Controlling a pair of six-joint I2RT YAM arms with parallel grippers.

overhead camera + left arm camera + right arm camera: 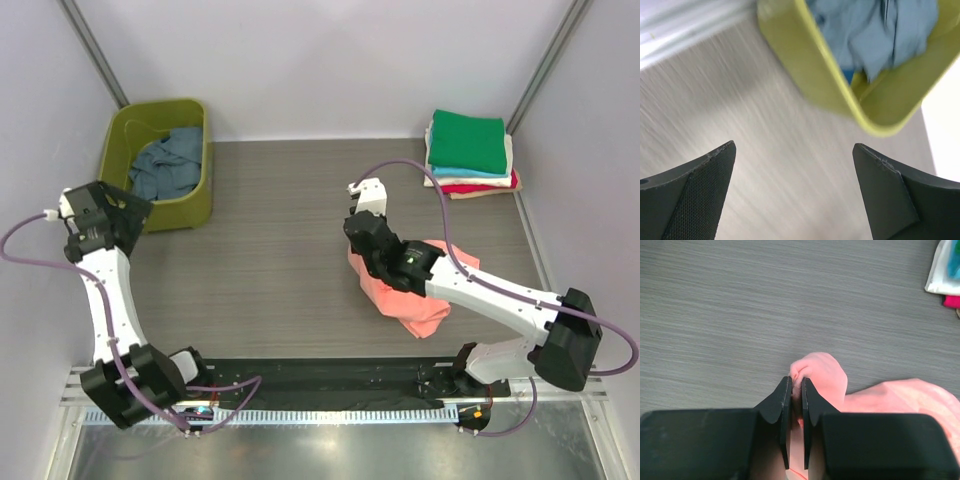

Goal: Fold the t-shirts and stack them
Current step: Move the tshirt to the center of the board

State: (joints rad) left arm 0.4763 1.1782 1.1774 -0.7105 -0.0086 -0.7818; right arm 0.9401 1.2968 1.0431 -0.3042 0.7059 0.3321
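Your right gripper (796,384) pinched one bunched salmon-pink cloth t-shirt (418,312) mid-table, its long side slanting far-left to near-right. Your left gripper (794,147) stood wide open, empty, beside one olive-green plastic tub (200,190) holding one slate-blue cloth t-shirt (165,168)

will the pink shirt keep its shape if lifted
Probably not: the pink t-shirt lies crumpled, so it should droop floppily from the right gripper, which pinches one small fold. It likely lifts lightly, though cloth might slip from so narrow a pinch.

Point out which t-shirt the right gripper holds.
The salmon-pink t-shirt, crumpled mid-table, pinched by the right gripper. The slate-blue one lies in the tub; the rest sit folded in the far-right stack.
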